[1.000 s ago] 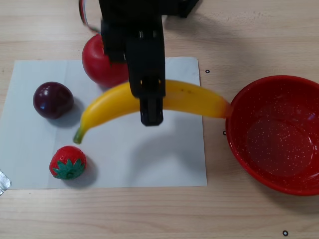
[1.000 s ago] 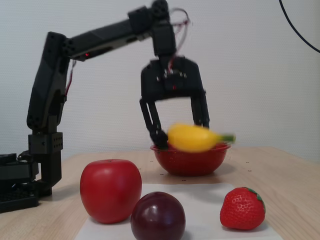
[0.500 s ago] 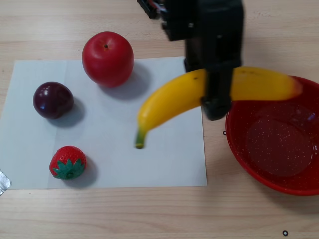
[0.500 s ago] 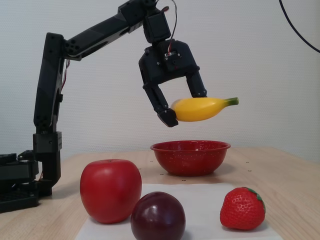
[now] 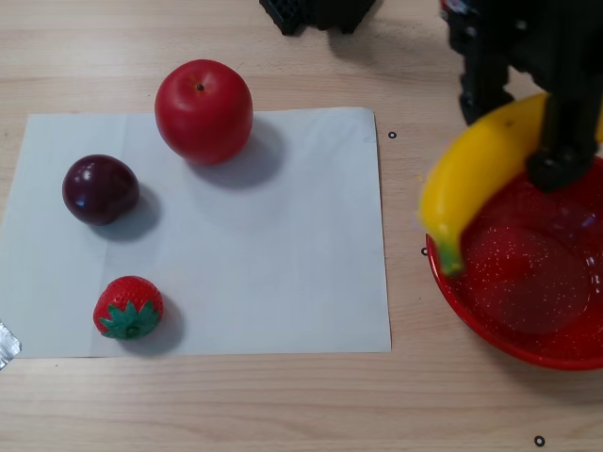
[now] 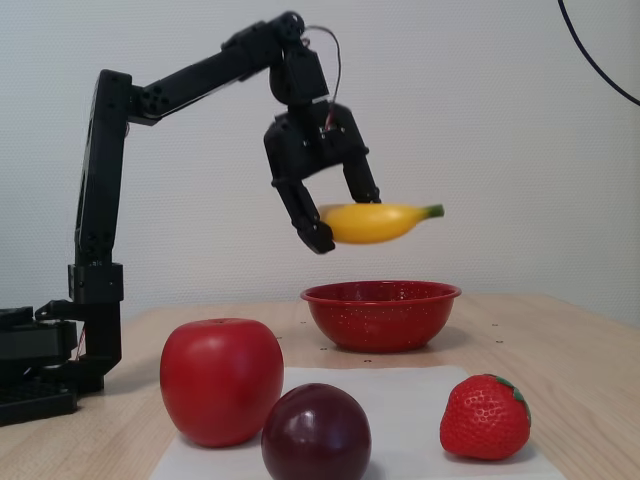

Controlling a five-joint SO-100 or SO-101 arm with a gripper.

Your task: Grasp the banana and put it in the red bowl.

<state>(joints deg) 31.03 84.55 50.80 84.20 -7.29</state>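
We see a light wooden tabletop [image 6: 560, 350] meeting a plain white wall [image 6: 500, 120] along its far edge.

In the other view, the red bowl [image 5: 471, 299] runs off the right edge of the picture, so its far rim is lost. The arm's dark gripper [image 5: 556, 141] is cut by the top and right edges and covers the banana's [image 5: 471, 169] upper end; its finger ends cannot be made out there. A black block [image 5: 316, 13] at the bench's far edge is cropped by the top. A crumpled silver scrap [image 5: 6, 345] pokes in at the left edge, too little to identify.

In the fixed view, the plum [image 6: 316, 433] and the paper sheet [image 6: 420, 400] are cut by the bottom edge, and the plum hides part of the apple [image 6: 220, 375]. The arm's base [image 6: 35, 370] runs off the left edge. One finger [image 6: 312, 222] covers the banana's [image 6: 385, 222] blunt end.
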